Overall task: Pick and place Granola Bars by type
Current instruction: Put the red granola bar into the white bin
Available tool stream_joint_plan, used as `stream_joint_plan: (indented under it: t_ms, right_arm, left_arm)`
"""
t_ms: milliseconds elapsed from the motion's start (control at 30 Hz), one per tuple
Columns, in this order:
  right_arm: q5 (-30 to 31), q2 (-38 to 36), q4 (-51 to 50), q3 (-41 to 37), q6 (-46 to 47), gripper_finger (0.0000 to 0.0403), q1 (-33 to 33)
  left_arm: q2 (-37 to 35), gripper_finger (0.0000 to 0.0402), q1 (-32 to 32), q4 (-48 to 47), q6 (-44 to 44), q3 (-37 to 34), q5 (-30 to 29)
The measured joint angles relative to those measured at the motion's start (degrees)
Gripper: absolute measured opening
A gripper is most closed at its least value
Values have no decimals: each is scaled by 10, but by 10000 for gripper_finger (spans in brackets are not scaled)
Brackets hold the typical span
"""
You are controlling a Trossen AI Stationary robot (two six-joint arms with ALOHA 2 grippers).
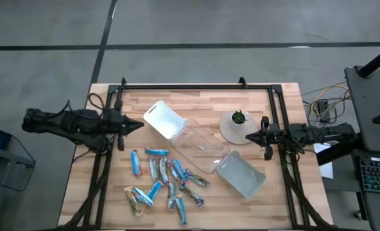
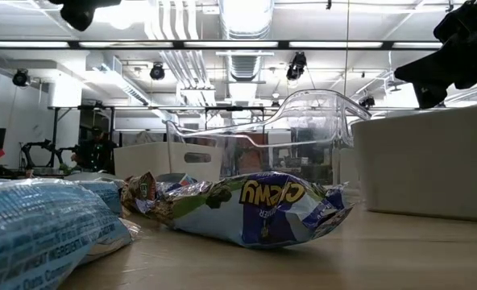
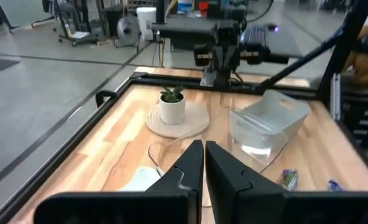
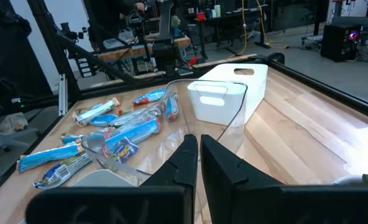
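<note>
Sorting not begun, by my read: all granola bars (image 1: 164, 183) lie loose in a heap on the worktop (image 1: 196, 102), none in a tray, no hand holding anything.

Left hand (image 1: 138, 125) sits at the worktop's left edge, arm stretched level, pointing inward, fingers (image 3: 187, 165) pressed together, empty. Right hand (image 1: 249, 136) mirrors it at the right edge, also closed tight and empty, per its wrist view.

Where the bars are: heap lies ahead of the left hand and off to the side toward the front edge, nearest a blue bar (image 1: 136, 163). From the right hand it's further, across the worktop, w/ trays between.

Trays: white tray (image 1: 161, 118) just ahead of left hand; clear tray (image 1: 199, 149) mid-worktop, touching/overlapping the white one; frosted tray (image 1: 241, 174) nearer the right hand, forward of it. Small potted plant (image 1: 239, 118) on a round coaster (image 1: 232, 131) just ahead of right hand.

Next move, prob: one hand opens, swings over the heap, drops onto a single bar at the fringe. Bars overlap, so pick an outlying one, e.g. the blue bar. Wrappers mixed blue / silvery / greenish, so type needs checking before choosing a tray.
</note>
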Motion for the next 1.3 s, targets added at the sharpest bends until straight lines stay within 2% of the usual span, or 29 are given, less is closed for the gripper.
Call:
stream_joint_plan:
  t_ms: [400, 600, 700, 967, 1133, 1300]
  right_arm:
    - [0, 0, 0, 0, 0, 13, 0]
    - [0, 0, 0, 0, 0, 13, 0]
    - [0, 0, 0, 0, 0, 13, 0]
    - [0, 0, 0, 0, 0, 13, 0]
    - [0, 0, 0, 0, 0, 13, 0]
    - [0, 0, 0, 0, 0, 13, 0]
  left_arm:
    - [93, 0, 0, -5, 10, 30, 4]
    - [110, 0, 0, -15, 15, 31, 57]
    - [113, 0, 0, -50, 7, 51, 81]
    - [133, 0, 0, -215, -24, 133, 83]
    - [141, 0, 0, -268, -54, 155, 89]
    - [147, 0, 0, -284, -69, 159, 131]
